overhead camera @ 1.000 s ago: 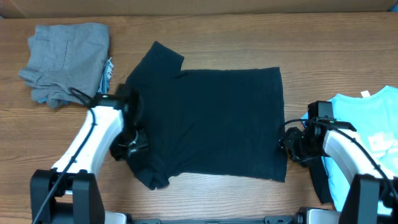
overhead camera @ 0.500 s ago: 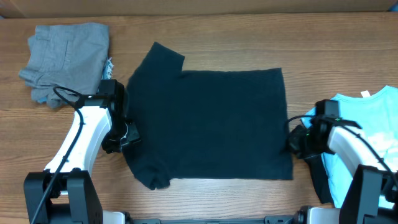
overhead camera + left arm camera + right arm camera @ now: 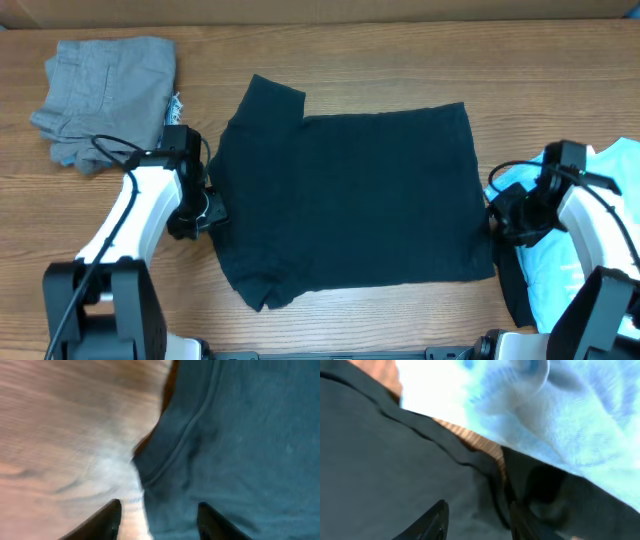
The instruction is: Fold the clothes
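Observation:
The black T-shirt lies spread flat in the middle of the table, collar side to the left and hem to the right. My left gripper is at its left edge. In the left wrist view my left gripper is open, and the shirt's stitched edge runs between the jaws over the wood. My right gripper is at the hem. In the right wrist view my right gripper is open over the black cloth, next to the light blue T-shirt.
Folded grey garments sit stacked at the back left. The light blue T-shirt lies at the right edge, partly under my right arm, with something dark beneath its near side. Bare wooden table runs along the back.
The black T-shirt has slid to the right and turned slightly. Only the right gripper has shifted right with it; that gripper now sits against the light blue shirt.

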Robot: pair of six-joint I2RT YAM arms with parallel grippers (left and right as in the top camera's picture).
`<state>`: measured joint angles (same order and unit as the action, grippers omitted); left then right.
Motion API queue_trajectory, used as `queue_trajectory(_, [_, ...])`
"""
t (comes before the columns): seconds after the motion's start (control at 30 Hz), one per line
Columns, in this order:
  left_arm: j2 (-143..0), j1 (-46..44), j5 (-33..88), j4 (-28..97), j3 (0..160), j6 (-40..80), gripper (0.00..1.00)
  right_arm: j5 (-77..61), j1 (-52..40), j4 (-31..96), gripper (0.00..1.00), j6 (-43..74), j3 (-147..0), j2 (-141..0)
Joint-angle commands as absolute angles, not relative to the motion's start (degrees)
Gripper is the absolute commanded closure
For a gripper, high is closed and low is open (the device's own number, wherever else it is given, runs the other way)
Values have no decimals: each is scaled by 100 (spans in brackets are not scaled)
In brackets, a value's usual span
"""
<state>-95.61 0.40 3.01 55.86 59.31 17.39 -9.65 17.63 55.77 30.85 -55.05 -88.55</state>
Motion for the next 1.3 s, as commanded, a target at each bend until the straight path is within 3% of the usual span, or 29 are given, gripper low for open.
queue_trajectory(0.0, [-9985,-10,565,5411,6005,1603,70,-969,1772,5776,56,2897,-6005,-8584])
queue_trajectory(0.07, [-10202,-12,556,5275,6005,1603,87,-1035,1769,5883,53,2773,-6117,-8455])
queue_trajectory(0.13, [-10420,-3,532,5057,6005,1603,94,-1186,1772,5909,51,2646,-6125,-8313])
queue_trajectory(0.4, [-10873,261,-550,3841,6007,1935,96,-1966,1769,5872,46,2088,-6114,-8187])
queue_trajectory(0.7, [-10871,725,-301,3382,6543,1863,82,-1962,1404,5813,43,1946,-6025,-8189])
queue_trajectory(0.93, [-10868,720,-290,4709,8068,1428,65,-1723,1081,5647,41,2147,-5867,-8337])
queue_trajectory(1.03, [-10868,714,-290,5411,8729,1376,62,-1728,1081,5352,54,2145,-5743,-8499])
queue_trajectory(1.1, [-10864,714,-292,5905,9212,1291,53,-1817,1081,4982,62,2147,-5579,-8643])
queue_trajectory(1.27, [-10862,709,-152,7094,10320,1157,55,-1905,976,4219,62,2257,-5371,-9131])
